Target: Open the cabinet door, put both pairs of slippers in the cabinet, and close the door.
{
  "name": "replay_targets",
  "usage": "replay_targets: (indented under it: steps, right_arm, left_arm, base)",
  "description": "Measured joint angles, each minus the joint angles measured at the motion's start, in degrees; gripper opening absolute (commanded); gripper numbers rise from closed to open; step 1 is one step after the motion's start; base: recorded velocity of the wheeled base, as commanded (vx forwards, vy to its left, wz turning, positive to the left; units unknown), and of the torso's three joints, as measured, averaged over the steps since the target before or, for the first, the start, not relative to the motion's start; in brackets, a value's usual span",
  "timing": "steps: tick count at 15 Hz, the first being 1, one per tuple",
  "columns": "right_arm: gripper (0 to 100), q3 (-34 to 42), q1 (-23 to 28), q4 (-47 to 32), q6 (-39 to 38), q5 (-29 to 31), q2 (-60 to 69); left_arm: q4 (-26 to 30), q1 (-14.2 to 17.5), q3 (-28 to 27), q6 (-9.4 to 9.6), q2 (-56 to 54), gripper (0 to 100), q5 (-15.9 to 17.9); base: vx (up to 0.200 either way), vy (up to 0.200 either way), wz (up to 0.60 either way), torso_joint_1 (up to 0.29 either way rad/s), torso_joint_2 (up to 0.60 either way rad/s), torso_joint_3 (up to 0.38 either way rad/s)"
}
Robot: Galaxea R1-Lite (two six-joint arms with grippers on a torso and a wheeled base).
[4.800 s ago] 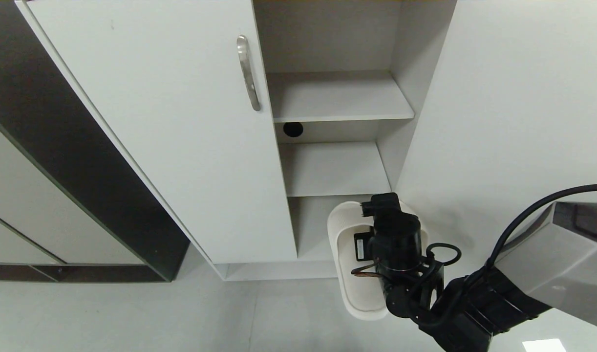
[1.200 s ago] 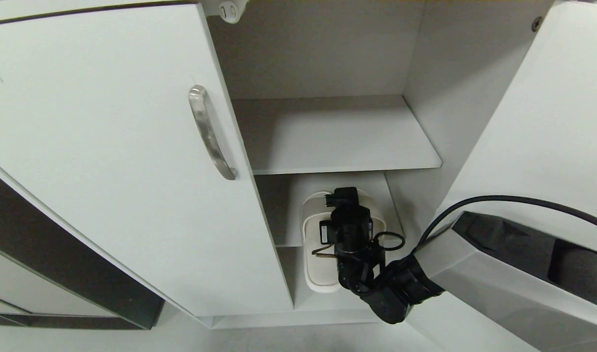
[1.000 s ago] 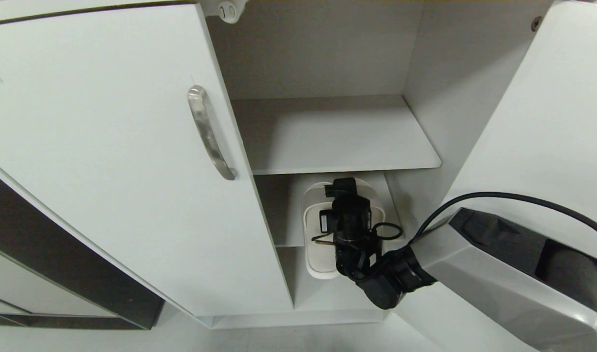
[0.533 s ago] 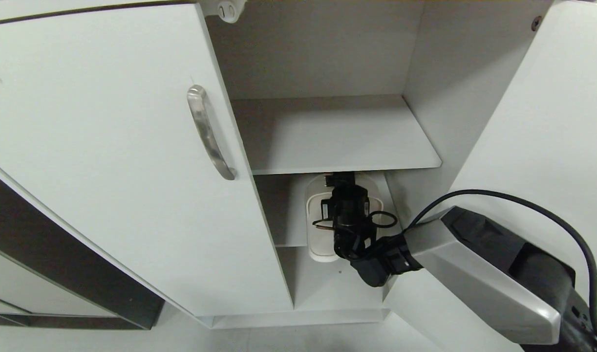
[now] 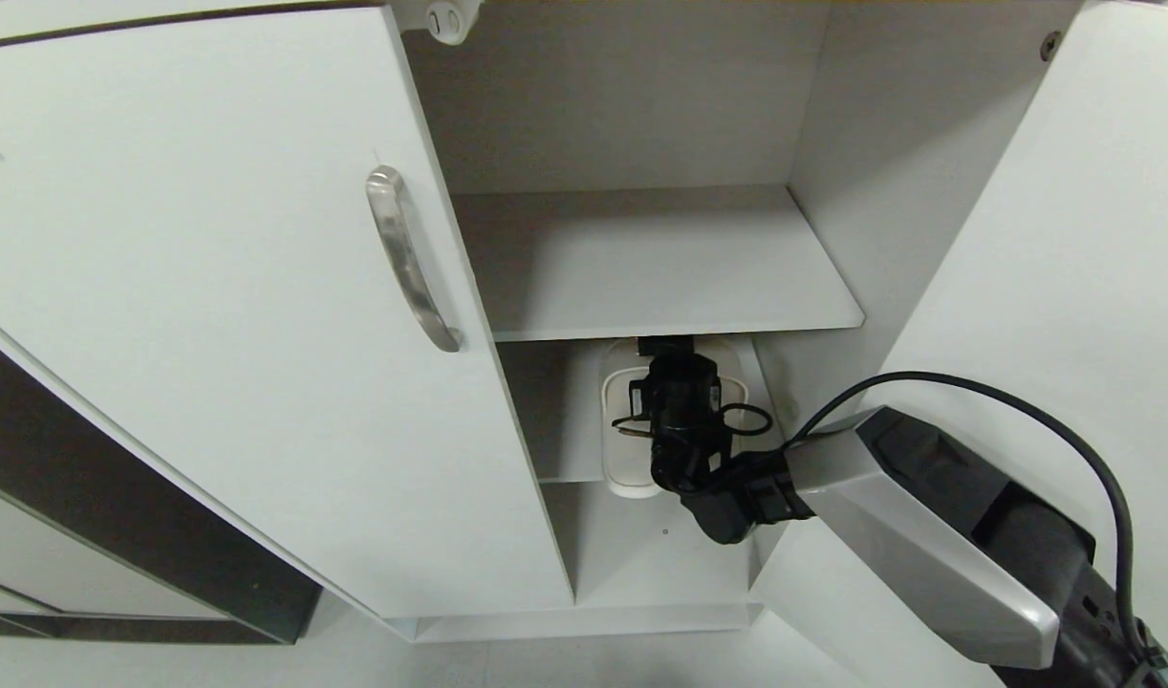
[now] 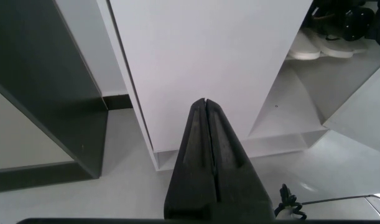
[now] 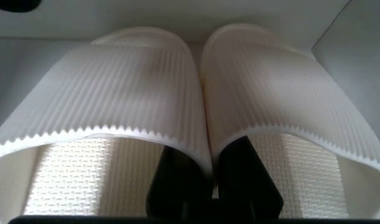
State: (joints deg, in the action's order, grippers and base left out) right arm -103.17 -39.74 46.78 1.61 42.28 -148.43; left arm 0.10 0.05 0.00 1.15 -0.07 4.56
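A pair of white ribbed slippers lies side by side at the middle shelf of the cabinet, heels overhanging its front edge. My right gripper is inside the cabinet, shut on the slippers. One finger sits in each slipper, pinching their touching inner walls. Whether the soles rest on the shelf I cannot tell. My left gripper is shut and holds nothing, low in front of the closed left door. The slippers also appear there, far off.
The left cabinet door with its metal handle is closed. The right door stands swung open beside my right arm. The upper shelf and the bottom shelf are bare. A dark panel stands left of the cabinet.
My right arm has carried the slippers forward from in front of the cabinet onto the middle shelf, deeper over the last second. The head camera has moved closer to the cabinet.
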Motion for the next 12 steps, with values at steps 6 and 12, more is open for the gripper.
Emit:
replay_targets:
  steps: [6,12]
  right_arm:
    - [100,-0.7,0.1,-0.4,0.0,0.2,-0.6]
    - [100,11.7,-2.7,4.7,0.0,0.6,4.4]
  left_arm:
    - [0.0,0.0,0.0,0.00,0.0,0,0.0]
    - [0.0,0.0,0.0,0.00,0.0,0,0.0]
  base:
    - [0.000,0.000,0.00,0.000,0.00,0.000]
    - [0.000,0.000,0.00,0.000,0.00,0.000]
